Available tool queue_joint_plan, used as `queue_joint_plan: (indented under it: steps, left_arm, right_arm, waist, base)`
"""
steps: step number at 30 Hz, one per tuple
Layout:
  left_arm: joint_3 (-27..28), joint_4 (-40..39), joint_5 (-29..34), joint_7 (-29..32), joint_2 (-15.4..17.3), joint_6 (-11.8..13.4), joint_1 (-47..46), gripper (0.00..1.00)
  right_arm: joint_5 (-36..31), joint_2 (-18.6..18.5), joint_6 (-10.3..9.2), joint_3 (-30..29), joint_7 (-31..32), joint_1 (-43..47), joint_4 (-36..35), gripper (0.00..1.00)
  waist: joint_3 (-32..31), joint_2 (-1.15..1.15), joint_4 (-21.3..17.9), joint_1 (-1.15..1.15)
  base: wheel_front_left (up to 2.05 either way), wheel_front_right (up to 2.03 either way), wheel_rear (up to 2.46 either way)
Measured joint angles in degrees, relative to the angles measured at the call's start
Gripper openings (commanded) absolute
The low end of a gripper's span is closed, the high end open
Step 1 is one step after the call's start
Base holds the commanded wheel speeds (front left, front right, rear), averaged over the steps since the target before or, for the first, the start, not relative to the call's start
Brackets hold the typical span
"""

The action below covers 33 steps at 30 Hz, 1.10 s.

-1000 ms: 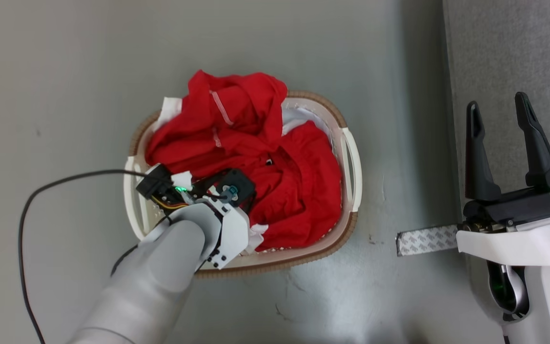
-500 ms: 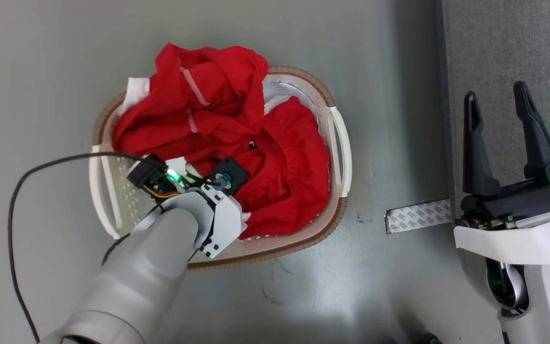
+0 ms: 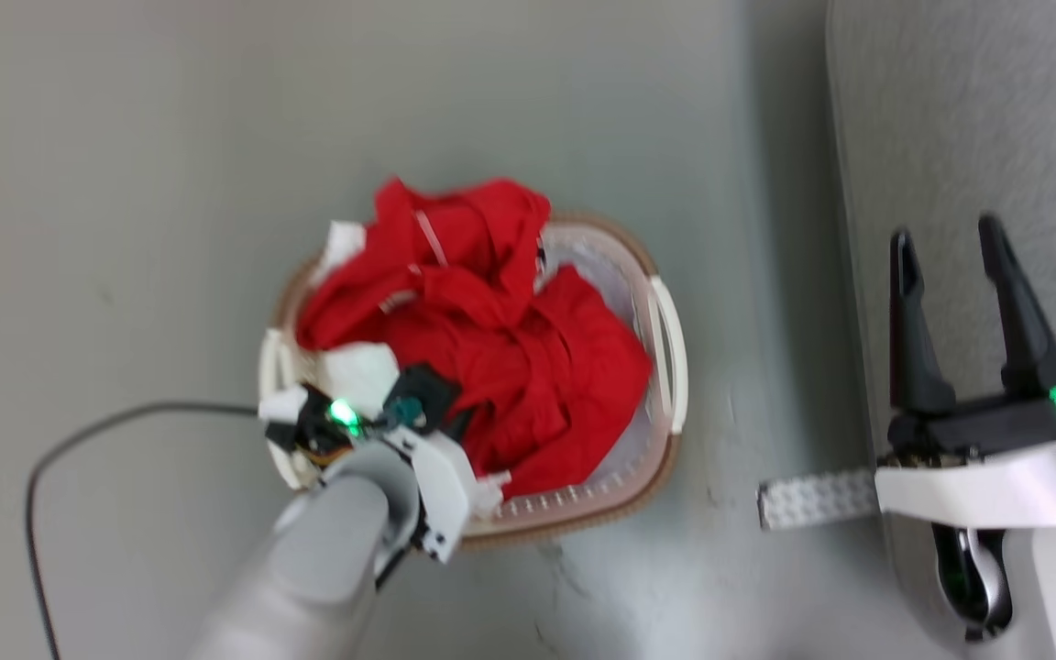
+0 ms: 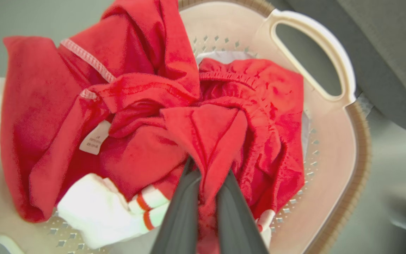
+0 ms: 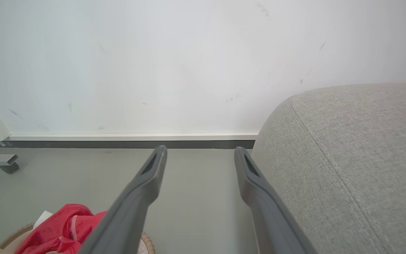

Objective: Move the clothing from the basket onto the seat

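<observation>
The clothing (image 3: 510,348) is a crumpled pile of bright red garments with white trim, filling the white perforated basket (image 3: 667,321) with a brown rim on the floor. My left arm's wrist (image 3: 400,440) hangs over the basket's near left part, pointing down. In the left wrist view my left gripper (image 4: 207,173) is shut on a raised fold of the red clothing (image 4: 206,134), inside the basket (image 4: 333,148). My right gripper (image 3: 942,236) stands open and empty over the edge of the grey seat (image 3: 995,119). The right wrist view shows that gripper (image 5: 199,150) beside the seat (image 5: 358,158).
A black cable (image 3: 79,440) loops over the grey floor left of the basket. A patterned tape strip (image 3: 812,500) lies on the floor by the seat's edge. A white wall with a baseboard (image 5: 118,140) stands beyond the floor.
My left gripper has closed on a fold of the red clothing, and the cloth has bunched toward it. The head camera has shifted. The right gripper stays open.
</observation>
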Motion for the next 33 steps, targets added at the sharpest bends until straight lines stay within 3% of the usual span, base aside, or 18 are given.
queue_joint_plan:
  steps: [10, 18, 25, 33]
  left_arm:
    - [-2.79, -10.78, -8.48, -0.16, -0.01, 0.0, 12.94, 0.0]
    - [-4.49, -19.12, -11.13, 4.05, 0.42, 0.0, 19.19, 0.0]
    - [-4.56, -31.54, -13.48, 10.21, 3.79, 0.45, 24.49, 0.0]
    - [-3.08, -46.45, -14.41, 15.96, 8.37, 3.53, 28.56, 0.0]
  right_arm:
    - [-0.08, 0.0, 0.0, -1.71, 0.0, 10.05, 3.77, 1.0]
    - [0.16, 0.0, 0.0, -2.23, 0.0, 15.85, 5.26, 1.0]
    - [1.07, 0.0, 0.0, -2.0, 0.0, 18.96, 5.78, 1.0]
    - [2.04, 0.05, 0.0, -0.77, 0.0, 20.54, 6.05, 1.0]
  waist:
    - [-15.93, 0.0, 4.03, -0.01]
    - [-28.36, 0.0, 7.58, -0.02]
    - [-36.31, 0.0, 9.94, -0.03]
    - [-39.94, 0.0, 9.86, -0.02]
  base:
    - [0.0, 0.0, 0.0]
    - [0.0, 0.0, 0.0]
    - [0.0, 0.0, 0.0]
    - [0.0, 0.0, 0.0]
